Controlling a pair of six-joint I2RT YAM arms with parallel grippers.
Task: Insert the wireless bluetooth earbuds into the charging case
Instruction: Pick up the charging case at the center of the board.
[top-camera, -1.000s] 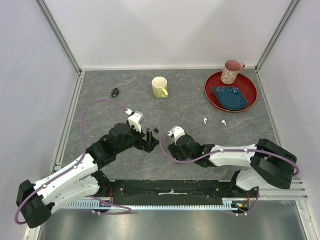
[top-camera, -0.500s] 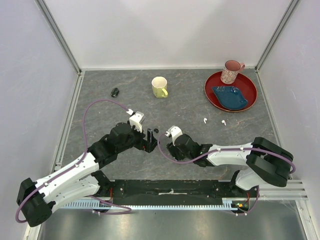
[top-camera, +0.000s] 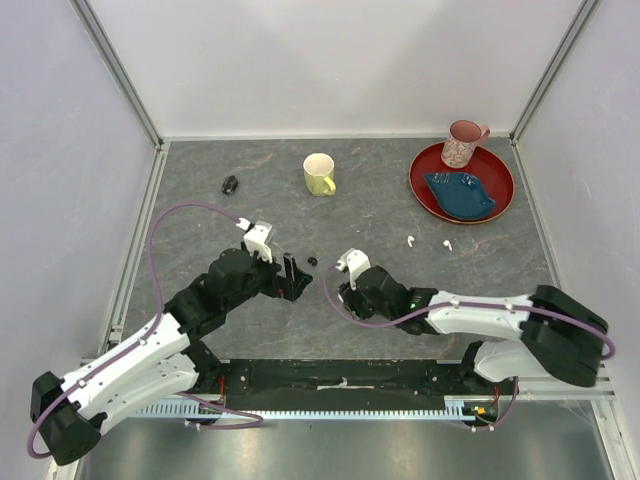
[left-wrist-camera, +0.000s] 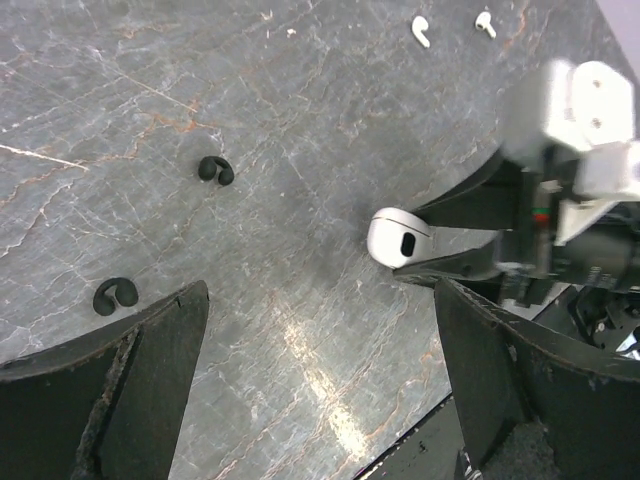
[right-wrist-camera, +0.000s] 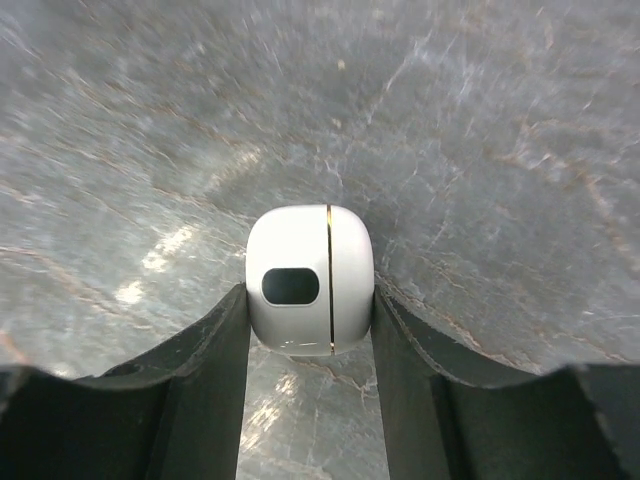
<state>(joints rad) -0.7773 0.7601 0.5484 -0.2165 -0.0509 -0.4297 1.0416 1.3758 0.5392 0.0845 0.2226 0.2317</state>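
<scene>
The rounded white charging case (right-wrist-camera: 310, 280) sits between the fingers of the right gripper (right-wrist-camera: 310, 300). Curled black earbuds (left-wrist-camera: 214, 170) lie before the left gripper (left-wrist-camera: 320, 295), white stemmed earbuds (left-wrist-camera: 421, 31) beyond.

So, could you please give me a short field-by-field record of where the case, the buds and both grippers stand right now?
case: white, looks closed, between the right gripper's fingers
right gripper: shut on case, fingers against both its sides
left gripper: open, holding nothing
black buds: two, loose on the table, ahead of the left gripper
white buds: two, loose on the table, apart from both grippers
buds in case: none seen
</scene>
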